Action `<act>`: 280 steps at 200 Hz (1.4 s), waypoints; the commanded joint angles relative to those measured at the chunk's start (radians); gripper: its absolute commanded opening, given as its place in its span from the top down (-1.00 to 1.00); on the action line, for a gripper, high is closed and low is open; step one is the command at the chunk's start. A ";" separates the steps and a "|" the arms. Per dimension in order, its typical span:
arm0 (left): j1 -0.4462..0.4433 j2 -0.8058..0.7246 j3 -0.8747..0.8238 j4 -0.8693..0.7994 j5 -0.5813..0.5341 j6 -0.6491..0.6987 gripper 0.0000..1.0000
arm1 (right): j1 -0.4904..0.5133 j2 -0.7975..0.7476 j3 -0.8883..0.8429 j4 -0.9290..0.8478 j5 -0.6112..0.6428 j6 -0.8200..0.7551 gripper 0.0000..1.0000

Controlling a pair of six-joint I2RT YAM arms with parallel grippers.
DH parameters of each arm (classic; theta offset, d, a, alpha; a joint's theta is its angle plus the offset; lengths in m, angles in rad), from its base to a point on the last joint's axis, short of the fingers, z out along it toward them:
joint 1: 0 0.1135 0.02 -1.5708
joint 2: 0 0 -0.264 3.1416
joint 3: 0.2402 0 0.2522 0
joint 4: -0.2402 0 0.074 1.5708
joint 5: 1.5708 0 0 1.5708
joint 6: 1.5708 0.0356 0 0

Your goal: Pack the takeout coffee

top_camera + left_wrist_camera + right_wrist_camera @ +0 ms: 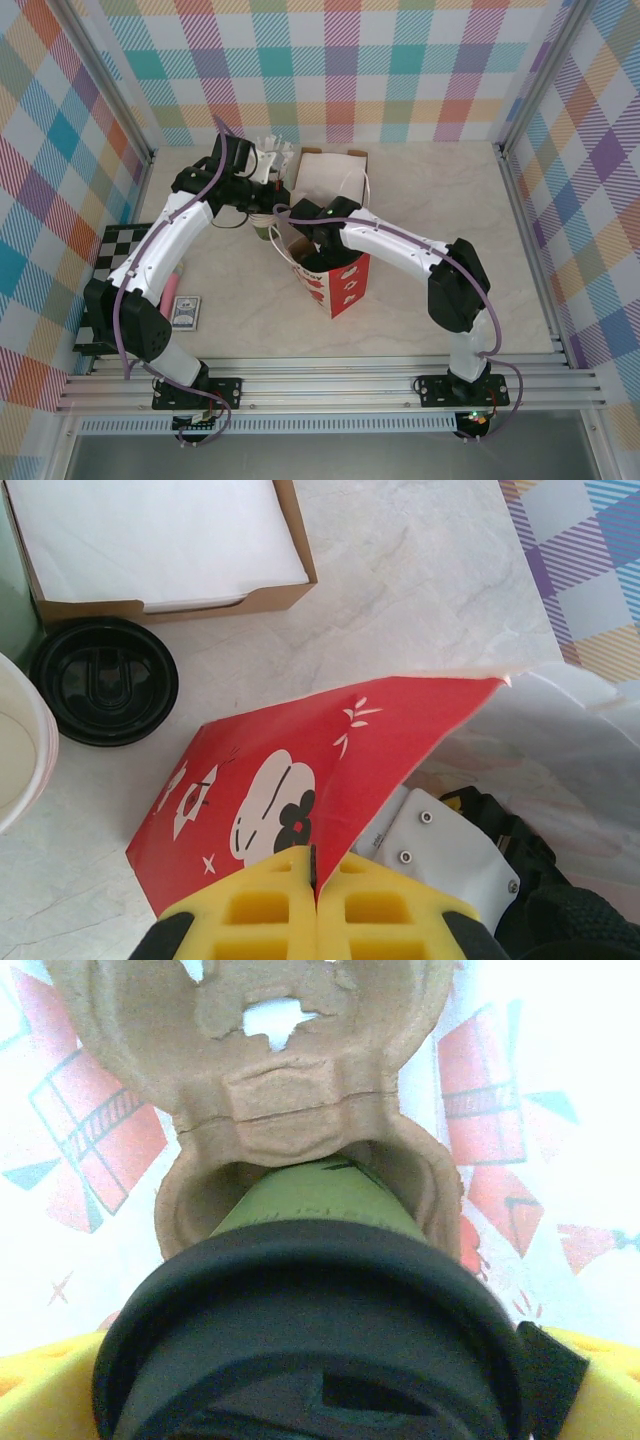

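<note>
In the right wrist view the takeout coffee, a dark-green cup (pixel 305 1205) with a black lid (pixel 300 1310), is between my right gripper's (pixel 318 1390) open yellow fingers (pixel 40 1390). Its base sits in a pocket of a brown pulp cup carrier (pixel 290 1110) inside the bag. From above, my right gripper (pixel 301 246) reaches into the mouth of the red printed bag (pixel 347 285). My left gripper (pixel 316 868) is shut on the bag's red edge (pixel 330 760); in the top view it (pixel 277 232) sits at the bag's left rim.
A brown box of white napkins (pixel 160 540) stands behind the bag, also seen from above (pixel 330 175). A separate black lid (pixel 103 680) and a cream cup stack (pixel 18 745) are beside it. A checkered board (pixel 112 262) and a small card box (pixel 185 312) lie at left.
</note>
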State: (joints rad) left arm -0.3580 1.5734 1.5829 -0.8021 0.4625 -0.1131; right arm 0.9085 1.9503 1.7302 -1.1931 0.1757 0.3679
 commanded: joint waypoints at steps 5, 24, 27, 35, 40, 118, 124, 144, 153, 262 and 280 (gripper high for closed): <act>-0.007 -0.030 0.019 0.009 0.023 -0.011 1.00 | 0.003 -0.040 0.026 0.007 0.016 0.003 -1.00; -0.007 -0.026 0.020 0.007 0.024 -0.011 1.00 | 0.003 -0.046 0.026 0.010 0.013 0.006 -1.00; -0.007 -0.026 0.021 0.005 0.024 -0.011 1.00 | 0.003 -0.048 0.026 0.013 0.015 0.006 -1.00; -0.007 -0.023 0.023 0.005 0.024 -0.011 1.00 | 0.003 -0.051 0.026 0.016 0.016 0.008 -1.00; -0.008 -0.023 0.023 0.004 0.024 -0.010 1.00 | 0.003 -0.053 0.025 0.018 0.017 0.009 -1.00; -0.007 -0.010 0.031 -0.003 0.014 -0.010 1.00 | 0.003 -0.065 0.043 0.023 0.024 -0.002 -1.00; -0.007 -0.010 0.032 -0.003 0.010 -0.010 1.00 | 0.003 -0.068 0.046 0.021 0.025 -0.004 -1.00; -0.007 -0.011 0.034 -0.005 0.003 -0.008 1.00 | 0.003 -0.074 0.053 0.019 0.030 -0.004 -1.00; -0.008 -0.009 0.034 -0.005 0.002 -0.008 1.00 | 0.003 -0.080 0.055 0.023 0.031 -0.003 -1.00; -0.007 0.010 0.063 -0.026 -0.013 0.012 1.00 | 0.003 -0.123 0.088 0.027 0.047 -0.020 -1.00; -0.008 0.014 0.063 -0.026 -0.017 0.013 1.00 | 0.003 -0.126 0.091 0.029 0.047 -0.023 -1.00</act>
State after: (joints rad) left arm -0.3595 1.5795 1.6089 -0.8127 0.4519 -0.1146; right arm 0.9096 1.8671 1.7897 -1.1526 0.2077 0.3573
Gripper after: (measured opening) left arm 0.059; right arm 0.999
